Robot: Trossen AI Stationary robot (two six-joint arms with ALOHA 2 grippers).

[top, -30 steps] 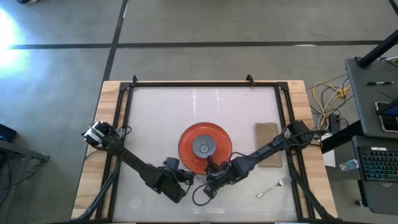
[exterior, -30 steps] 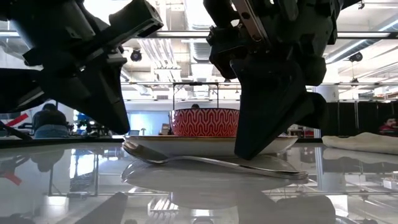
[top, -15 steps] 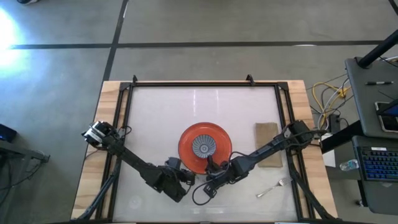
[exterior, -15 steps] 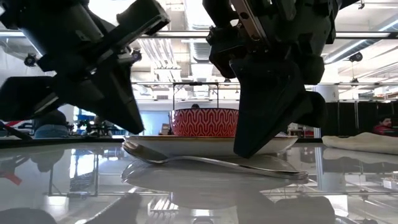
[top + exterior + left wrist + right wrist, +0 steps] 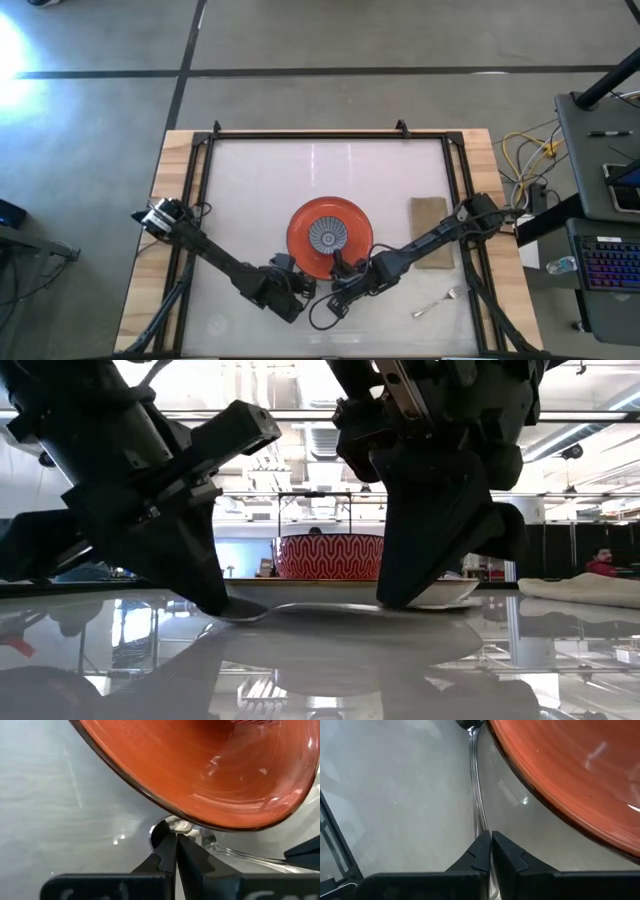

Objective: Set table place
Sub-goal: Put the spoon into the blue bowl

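A red plate with a red-and-white patterned bowl on it stands at the table's middle front. A metal spoon lies on the white table along the plate's near rim. My left gripper is shut, with its tips down at the spoon's bowl. My right gripper is shut on the spoon's handle. In the high view both grippers sit close together just in front of the plate. My left gripper presses its shut fingertips on the near edge of the spoon's bowl, slanting down from the table's left. The bowl lies on the table by the plate's rim. My right gripper has the handle between its two shut fingers, which lie along it and slant down from the table's right. The handle lies low at the table; the hold itself is hidden by the fingers.
A folded tan napkin lies to the right of the plate and shows in the low view. A fork lies at the front right. A black frame runs along the table's edges.
My left gripper has gone down and toward the table's right, onto the spoon's bowl. The spoon has shifted: its handle, which slanted toward the near edge, now lies level between the two grippers.
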